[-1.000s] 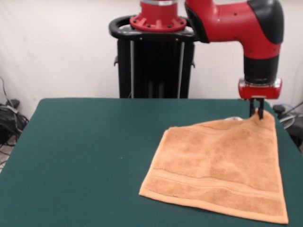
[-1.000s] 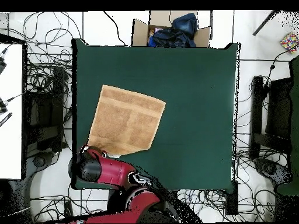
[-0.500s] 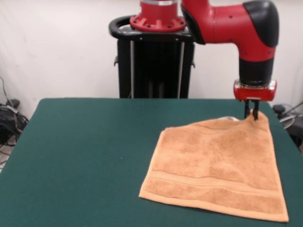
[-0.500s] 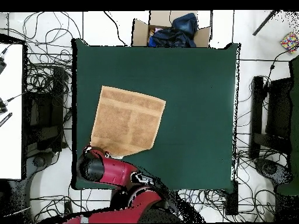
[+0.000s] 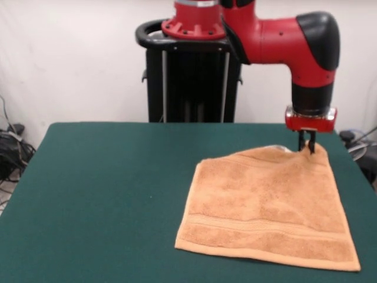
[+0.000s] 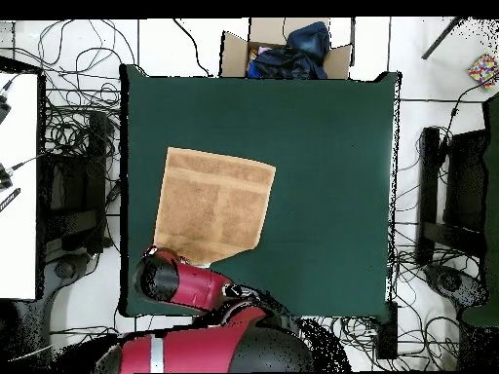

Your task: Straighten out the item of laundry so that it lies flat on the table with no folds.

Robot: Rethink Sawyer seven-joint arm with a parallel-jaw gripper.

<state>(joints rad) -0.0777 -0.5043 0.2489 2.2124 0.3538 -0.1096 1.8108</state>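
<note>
The orange-tan towel, the item of laundry [image 5: 265, 209] [image 6: 214, 206], is spread on the dark green table [image 5: 106, 194] [image 6: 331, 175] at the right side in the front view. My gripper [image 5: 306, 146] is shut on the towel's far right corner, which is lifted slightly off the table. A woven border band runs along the towel's near edge. A bit of white shows at the far edge beside the gripper. In the overhead view the arm's red wrist [image 6: 166, 278] covers the held corner and hides the gripper.
The towel's right side lies close to the table's right edge in the front view. An open cardboard box [image 6: 283, 51] with dark cloth stands beyond the table's top edge in the overhead view. Cables lie on the floor around the table.
The gripper has moved left in the front view with the corner in it. The towel has shifted and turned slightly with it.
</note>
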